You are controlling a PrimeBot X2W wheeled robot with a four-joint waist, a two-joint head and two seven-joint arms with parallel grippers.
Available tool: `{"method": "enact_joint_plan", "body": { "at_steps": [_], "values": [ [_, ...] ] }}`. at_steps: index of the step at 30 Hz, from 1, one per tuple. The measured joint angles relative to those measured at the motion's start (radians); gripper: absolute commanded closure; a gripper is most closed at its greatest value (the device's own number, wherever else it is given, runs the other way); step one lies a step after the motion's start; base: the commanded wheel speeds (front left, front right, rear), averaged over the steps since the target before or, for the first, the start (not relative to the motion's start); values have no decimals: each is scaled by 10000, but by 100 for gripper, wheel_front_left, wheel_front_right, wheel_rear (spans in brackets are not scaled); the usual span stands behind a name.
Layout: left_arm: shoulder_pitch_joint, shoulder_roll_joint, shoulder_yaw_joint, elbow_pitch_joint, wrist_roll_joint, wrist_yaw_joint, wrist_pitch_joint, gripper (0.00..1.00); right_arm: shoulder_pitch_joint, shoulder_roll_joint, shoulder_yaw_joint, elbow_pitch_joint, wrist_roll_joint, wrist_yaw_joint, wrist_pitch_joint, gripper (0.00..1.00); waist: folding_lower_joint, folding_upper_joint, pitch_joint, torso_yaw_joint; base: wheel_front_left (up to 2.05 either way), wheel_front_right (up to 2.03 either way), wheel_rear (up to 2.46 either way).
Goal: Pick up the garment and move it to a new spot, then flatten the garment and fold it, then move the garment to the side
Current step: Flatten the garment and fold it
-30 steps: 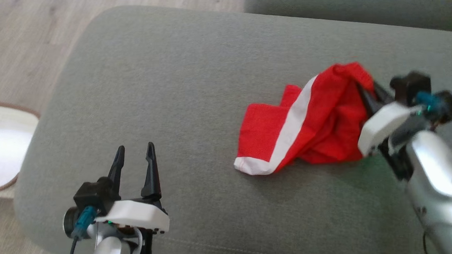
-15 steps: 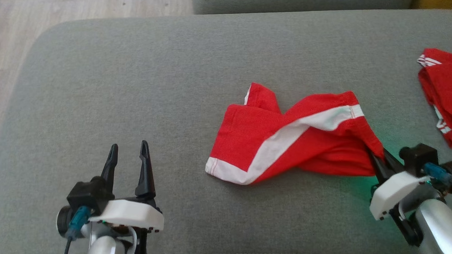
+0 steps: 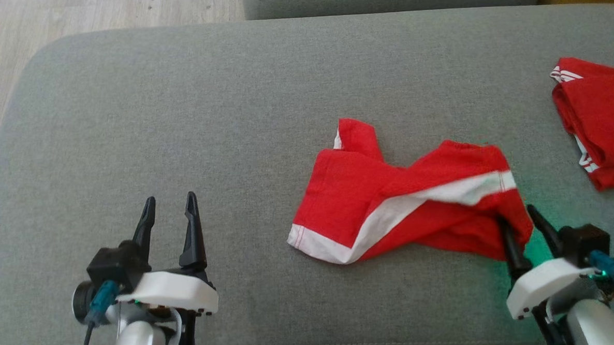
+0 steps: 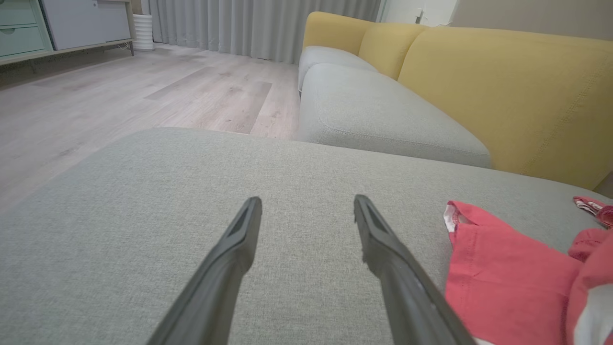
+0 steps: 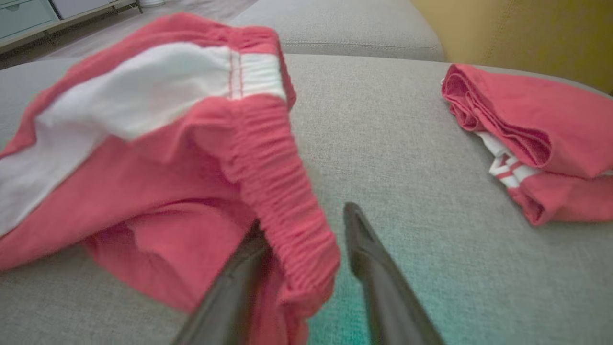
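The garment [image 3: 391, 200] is a pair of red shorts with a white side stripe, lying crumpled on the grey sofa cushion [image 3: 232, 118]. My right gripper [image 3: 519, 223] sits at its right end. The jaws stand apart, and the elastic waistband [image 5: 282, 191] hangs loosely between them, draped over the left finger. Far to the left, my left gripper [image 3: 168, 209] hovers open over bare cushion with nothing between its fingers. The left wrist view shows the same open gripper [image 4: 306, 211], with the garment [image 4: 498, 278] off to the right.
A second red garment [image 3: 600, 128], folded, lies at the cushion's right edge and also appears in the right wrist view [image 5: 527, 124]. A yellow sofa backrest [image 4: 503, 86] rises behind. Wooden floor [image 3: 98, 13] lies beyond the cushion's rounded left end.
The right gripper's jaws have parted and no longer pinch the waistband. The garment has settled lower and flatter on the cushion. The head camera has also shifted. The left arm has moved slightly.
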Motion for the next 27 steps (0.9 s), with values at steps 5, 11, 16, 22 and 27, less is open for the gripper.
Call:
{"method": "enact_joint_plan", "body": {
  "at_steps": [5,11,16,22,27],
  "values": [
    [0,2,25,6,-2,0,0,0,339,90,-322,-326,2,0,-188,0,0,0,-43,-96,0,0,0],
    [4,0,50,-13,-2,0,0,0,737,73,-464,-1526,31,0,-261,0,0,0,-190,-286,0,0,0],
    [21,2,-4,-19,-2,0,0,0,949,-6,-339,-2830,33,0,111,0,-1,0,-438,-410,0,0,0],
    [94,2,-198,-19,-23,-2,0,0,1229,-33,-98,-3812,35,0,673,0,-1,0,-690,-424,0,0,0],
    [225,4,-357,-10,-90,0,0,0,1405,-67,217,-4230,207,0,1331,0,-1,0,-861,-305,0,0,0]
  ]
}}
